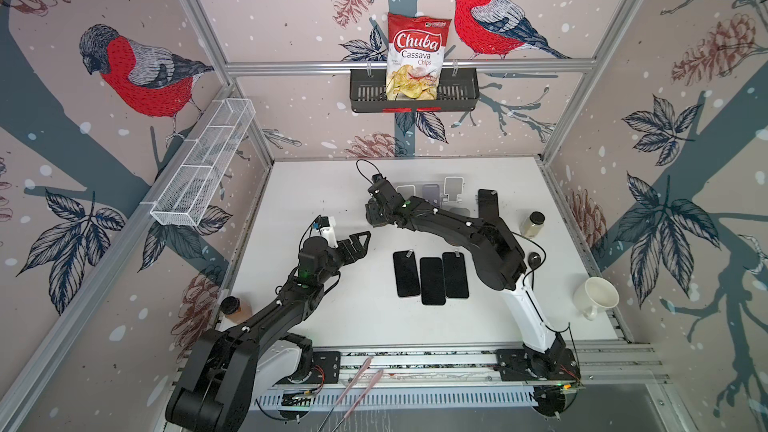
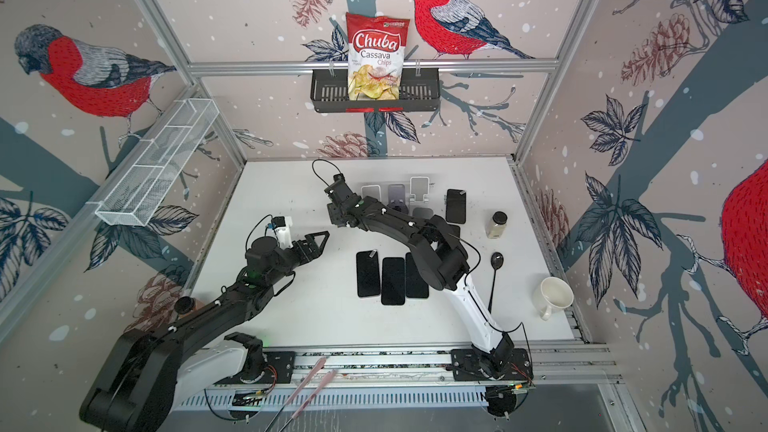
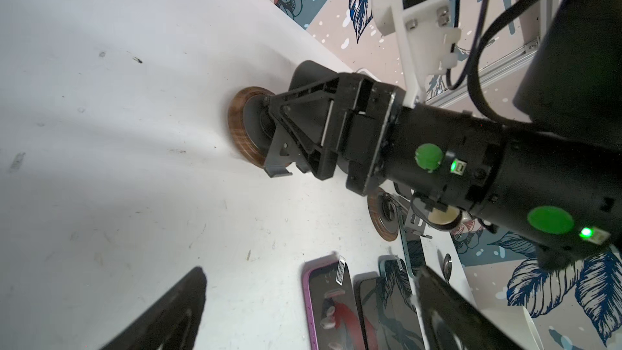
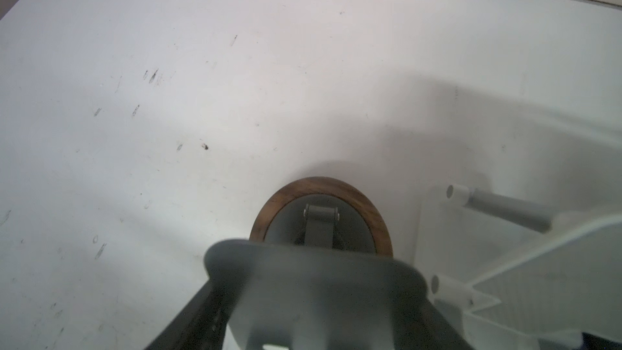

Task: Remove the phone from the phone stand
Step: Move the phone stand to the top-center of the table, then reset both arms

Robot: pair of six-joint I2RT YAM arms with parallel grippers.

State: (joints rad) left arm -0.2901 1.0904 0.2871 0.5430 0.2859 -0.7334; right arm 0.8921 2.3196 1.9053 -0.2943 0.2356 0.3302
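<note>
A phone stand with a round wood-rimmed base (image 4: 319,185) (image 3: 237,129) stands at the back of the white table. Above that base my right gripper (image 4: 318,292) (image 1: 376,218) (image 2: 338,218) is shut on the stand's own plate, a grey slab with rounded corners. From the left wrist view the slab shows as a dark edge (image 3: 308,74) past the right gripper's fingers. The stand's grey hinge arm (image 4: 319,227) rises under the plate. My left gripper (image 1: 355,249) (image 2: 309,245) (image 3: 309,271) hangs open and empty over the table's middle.
Three dark phones (image 1: 432,280) (image 3: 331,304) lie flat side by side mid-table. Other stands (image 1: 453,189) (image 4: 505,281) and an upright dark phone (image 1: 488,203) line the back. A jar (image 1: 532,224), spoon (image 1: 534,259) and mug (image 1: 596,295) sit on the right, a brown bottle (image 1: 235,309) front left.
</note>
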